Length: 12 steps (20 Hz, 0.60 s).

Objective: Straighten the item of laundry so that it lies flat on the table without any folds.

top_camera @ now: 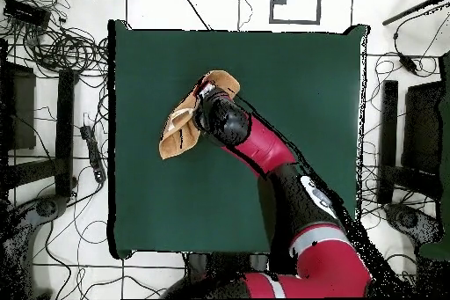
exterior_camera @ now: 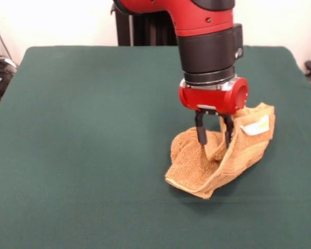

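The gripper (exterior_camera: 214,141) reaches down into the crumpled orange-tan hand towel (exterior_camera: 217,161). A raised fold sits between its fingers. The towel's white label (exterior_camera: 255,126) faces up.

Red and black arm reaches down from above, wrist tilted, claw (exterior_camera: 214,139) pointing down at a slant. Two dark fingers (exterior_camera: 200,132) stand wide apart, tips sunk into the cloth folds. Overhead: arm stretches diagonally from the base, wrist hiding the claw (top_camera: 205,113).

Towel (exterior_camera: 217,163) bunched on bench (exterior_camera: 93,145), right of centre in front view. Tool (exterior_camera: 213,136) directly over towel's middle, tips down in the folds. Label (exterior_camera: 256,126) on towel's raised right-rear flap.
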Each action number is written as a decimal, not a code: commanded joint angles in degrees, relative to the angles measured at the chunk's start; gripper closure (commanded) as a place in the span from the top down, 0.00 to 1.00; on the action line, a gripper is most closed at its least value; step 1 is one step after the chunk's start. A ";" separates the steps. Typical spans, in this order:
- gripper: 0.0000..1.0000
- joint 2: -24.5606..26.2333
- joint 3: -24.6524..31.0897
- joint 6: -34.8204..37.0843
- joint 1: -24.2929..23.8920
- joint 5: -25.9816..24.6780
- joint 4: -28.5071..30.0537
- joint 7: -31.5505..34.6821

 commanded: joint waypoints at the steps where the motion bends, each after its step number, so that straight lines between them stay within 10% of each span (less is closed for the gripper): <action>1: 1.00 2.29 10.49 -4.14 -0.96 -2.44 5.48 11.45; 12: 1.00 5.18 15.96 -12.27 -4.24 -8.81 3.22 11.39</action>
